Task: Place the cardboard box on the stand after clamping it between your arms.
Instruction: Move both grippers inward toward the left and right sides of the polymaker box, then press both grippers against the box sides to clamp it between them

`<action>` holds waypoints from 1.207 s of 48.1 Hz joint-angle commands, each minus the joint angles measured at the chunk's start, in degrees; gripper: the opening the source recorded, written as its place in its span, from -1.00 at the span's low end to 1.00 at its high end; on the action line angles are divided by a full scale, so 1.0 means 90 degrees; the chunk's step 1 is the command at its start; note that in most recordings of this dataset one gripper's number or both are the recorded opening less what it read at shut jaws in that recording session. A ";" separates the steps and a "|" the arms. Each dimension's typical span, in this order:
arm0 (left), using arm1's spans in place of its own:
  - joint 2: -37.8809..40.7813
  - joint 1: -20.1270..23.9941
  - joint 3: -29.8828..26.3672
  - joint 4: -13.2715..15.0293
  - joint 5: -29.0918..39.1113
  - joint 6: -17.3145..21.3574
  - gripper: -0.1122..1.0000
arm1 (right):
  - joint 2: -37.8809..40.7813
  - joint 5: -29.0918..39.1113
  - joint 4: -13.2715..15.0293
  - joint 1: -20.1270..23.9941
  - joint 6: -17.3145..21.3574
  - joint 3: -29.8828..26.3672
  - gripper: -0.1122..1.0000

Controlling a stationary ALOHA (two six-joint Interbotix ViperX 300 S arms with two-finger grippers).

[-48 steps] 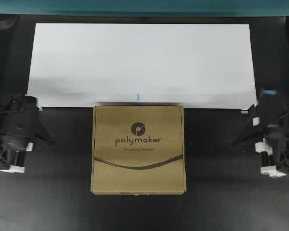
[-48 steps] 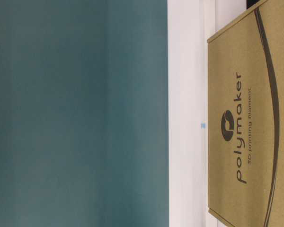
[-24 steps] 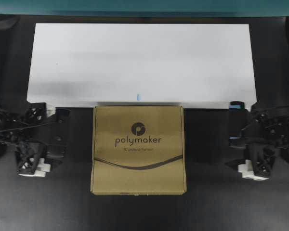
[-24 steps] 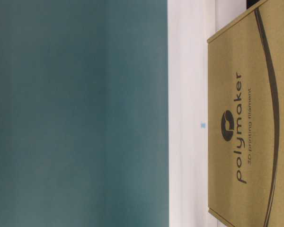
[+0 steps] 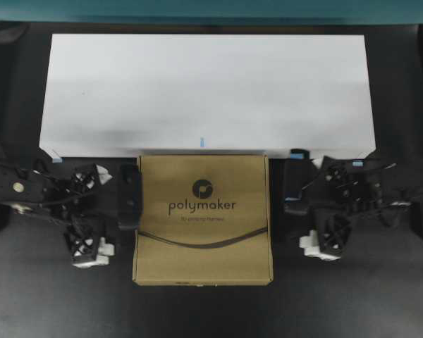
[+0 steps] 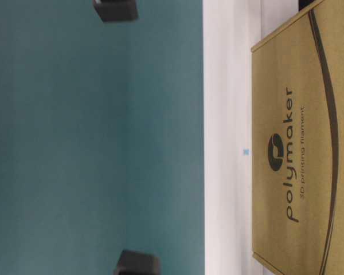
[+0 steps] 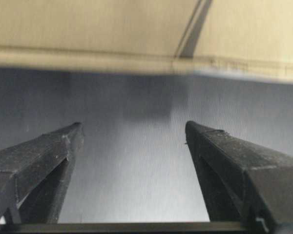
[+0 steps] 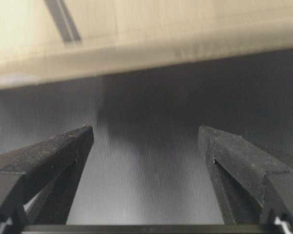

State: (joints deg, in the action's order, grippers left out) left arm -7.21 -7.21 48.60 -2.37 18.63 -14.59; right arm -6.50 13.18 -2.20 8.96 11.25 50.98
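Two empty wide-open tools, left tool (image 5: 129, 196), right tool (image 5: 293, 184), flanking cardboard box (image 5: 202, 218), logo upright

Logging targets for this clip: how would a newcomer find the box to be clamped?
Start at the wide white stand across the back of the black table. The box lies flat just in front of its near edge, between the open left gripper and right gripper. It is the only brown thing, square, printed "polymaker".

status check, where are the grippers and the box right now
Left gripper open, beside box's left edge. Right gripper open, just off its right edge. Cardboard box flat on black tabletop, against the stand. Nothing in the way.
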 commanded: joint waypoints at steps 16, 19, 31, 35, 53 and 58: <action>0.0713 -0.0010 -0.0645 -0.0010 -0.0186 -0.0020 0.66 | 0.0957 -0.0420 0.0029 0.0156 0.0000 -0.0469 0.69; 0.0781 -0.0010 -0.0693 -0.0010 -0.0195 -0.0020 0.66 | 0.1006 -0.0459 0.0029 0.0156 0.0000 -0.0547 0.69; 0.0811 -0.0010 -0.0713 -0.0010 -0.0186 0.0049 0.66 | 0.1162 -0.0498 0.0068 0.0156 -0.0039 -0.0908 0.69; 0.0801 -0.0010 -0.0713 -0.0010 -0.0176 0.0059 0.66 | 0.1211 -0.0479 0.0078 0.0166 -0.0039 -0.1035 0.69; 0.0713 0.0039 -0.0928 -0.0010 -0.0137 0.0107 0.66 | 0.1094 -0.0137 0.0078 0.0283 0.0000 -0.1162 0.69; 0.0566 0.0039 -0.0986 -0.0010 -0.0029 0.0107 0.66 | 0.0898 0.0137 0.0068 0.0283 0.0020 -0.1270 0.69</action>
State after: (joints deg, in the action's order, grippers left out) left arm -0.35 -7.73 43.07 -2.64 18.81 -13.10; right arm 2.81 14.15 -1.32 11.43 10.63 42.71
